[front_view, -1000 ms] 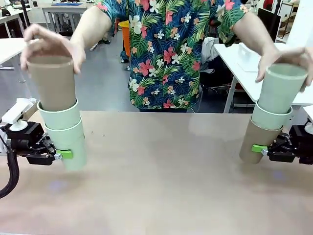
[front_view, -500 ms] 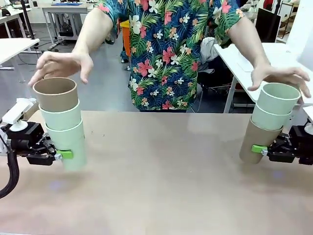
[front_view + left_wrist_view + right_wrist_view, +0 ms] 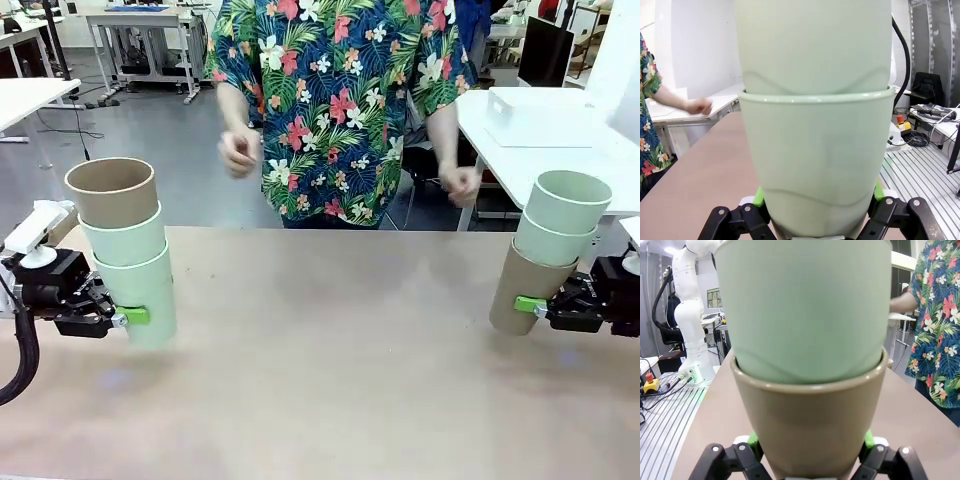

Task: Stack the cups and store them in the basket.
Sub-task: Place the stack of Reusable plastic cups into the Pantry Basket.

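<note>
left tool (image 3: pixel 140 315) clamped on mint base of left stack (image 3: pixel 125 240), tan cup (image 3: pixel 112 195) topmost above tool | right tool (image 3: pixel 522 302) clamped on tan base of right stack (image 3: pixel 548 250), tilted, two mint cups (image 3: pixel 565 205) above

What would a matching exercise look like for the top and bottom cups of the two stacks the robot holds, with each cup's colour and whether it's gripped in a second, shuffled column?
Cups:
1. Top left cup
2. Bottom left cup
3. Top right cup
4. Bottom right cup

Colour and state:
A. brown, clamped in the right jaws
B. green, uppermost, not gripped
C. green, clamped in the left jaws
D. brown, uppermost, not gripped

Pairs: 1-D, 2-C, 3-B, 4-A.
</note>
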Robot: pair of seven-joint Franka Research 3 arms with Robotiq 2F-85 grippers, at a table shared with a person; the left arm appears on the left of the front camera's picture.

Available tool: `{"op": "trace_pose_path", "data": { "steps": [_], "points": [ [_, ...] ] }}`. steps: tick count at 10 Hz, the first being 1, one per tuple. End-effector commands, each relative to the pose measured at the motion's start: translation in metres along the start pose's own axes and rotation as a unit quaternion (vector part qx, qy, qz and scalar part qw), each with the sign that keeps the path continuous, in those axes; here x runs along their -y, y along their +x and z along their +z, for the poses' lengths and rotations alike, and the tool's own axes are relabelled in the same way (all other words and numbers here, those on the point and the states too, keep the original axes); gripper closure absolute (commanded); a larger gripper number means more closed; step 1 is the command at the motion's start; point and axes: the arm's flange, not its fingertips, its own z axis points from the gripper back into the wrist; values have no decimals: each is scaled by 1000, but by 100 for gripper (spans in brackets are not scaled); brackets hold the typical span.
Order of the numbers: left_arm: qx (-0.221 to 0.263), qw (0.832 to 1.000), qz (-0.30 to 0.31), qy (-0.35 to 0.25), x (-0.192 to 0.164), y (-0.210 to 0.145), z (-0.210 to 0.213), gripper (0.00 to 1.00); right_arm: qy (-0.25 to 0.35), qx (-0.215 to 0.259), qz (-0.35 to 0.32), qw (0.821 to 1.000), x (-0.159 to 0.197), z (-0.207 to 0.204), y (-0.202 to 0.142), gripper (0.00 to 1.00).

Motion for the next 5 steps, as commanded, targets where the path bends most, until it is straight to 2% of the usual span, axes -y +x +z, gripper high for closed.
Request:
{"op": "trace_pose_path", "data": {
  "steps": [1, 5],
  "points": [
    [6, 1000, -4, -1, 0, 4, -1, 15, 0, 0, 7, 1000, 0, 0, 4, 15],
    [6, 1000, -4, -1, 0, 4, -1, 15, 0, 0, 7, 1000, 0, 0, 4, 15]
  ]
}}
